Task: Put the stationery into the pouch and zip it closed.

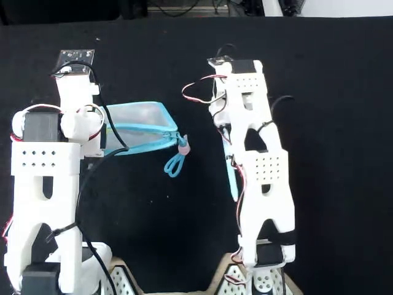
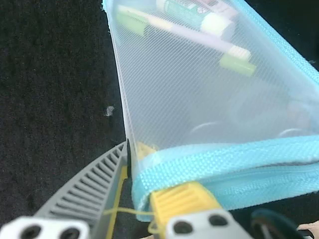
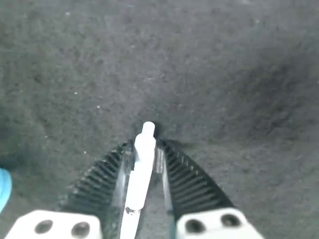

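Note:
A see-through pouch [image 1: 140, 125] with cyan trim is held up over the black table, its pink zipper pull [image 1: 183, 147] and cyan loop [image 1: 175, 165] at its right corner. My left gripper [image 2: 137, 152] is shut on the pouch's [image 2: 199, 109] left corner by the cyan zipper band [image 2: 239, 159]. Through the mesh I see pens [image 2: 184, 32] and a glue stick [image 2: 199, 12] inside. To the right of the pouch, my right gripper [image 3: 144, 147] is shut on a white-tipped pen [image 3: 139, 174] just above the table. The pen's light-blue body [image 1: 233, 178] shows beneath the right arm.
Black cloth [image 1: 331, 123] covers the whole table, with open room between the arms and right of the right arm. Cables [image 1: 199, 86] loop off both arms. The arm bases [image 1: 245, 279] stand at the near edge.

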Motion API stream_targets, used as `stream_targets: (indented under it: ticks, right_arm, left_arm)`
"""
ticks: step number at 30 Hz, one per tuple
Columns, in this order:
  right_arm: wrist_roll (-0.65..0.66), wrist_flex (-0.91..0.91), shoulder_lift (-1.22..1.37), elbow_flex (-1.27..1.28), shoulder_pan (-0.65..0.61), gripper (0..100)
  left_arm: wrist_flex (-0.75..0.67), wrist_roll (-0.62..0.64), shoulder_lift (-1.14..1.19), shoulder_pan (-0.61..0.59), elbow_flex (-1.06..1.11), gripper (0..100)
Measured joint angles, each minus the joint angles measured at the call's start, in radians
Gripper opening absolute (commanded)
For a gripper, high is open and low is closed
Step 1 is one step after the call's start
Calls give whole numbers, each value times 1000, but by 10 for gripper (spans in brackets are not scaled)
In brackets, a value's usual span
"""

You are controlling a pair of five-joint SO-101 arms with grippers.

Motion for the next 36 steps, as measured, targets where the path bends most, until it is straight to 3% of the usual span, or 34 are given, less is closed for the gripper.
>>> stream_targets:
  ticks: [9, 20, 36]
  right_arm:
    - [-64, 0, -94, 5, 97, 10]
    - [-64, -21, -302, 224, 103, 11]
    - [-66, -514, -781, 924, 80, 11]
  left_arm:
    - [0, 0, 0, 0, 0, 30]
    - [0, 0, 0, 0, 0, 30]
    - [0, 0, 0, 0, 0, 30]
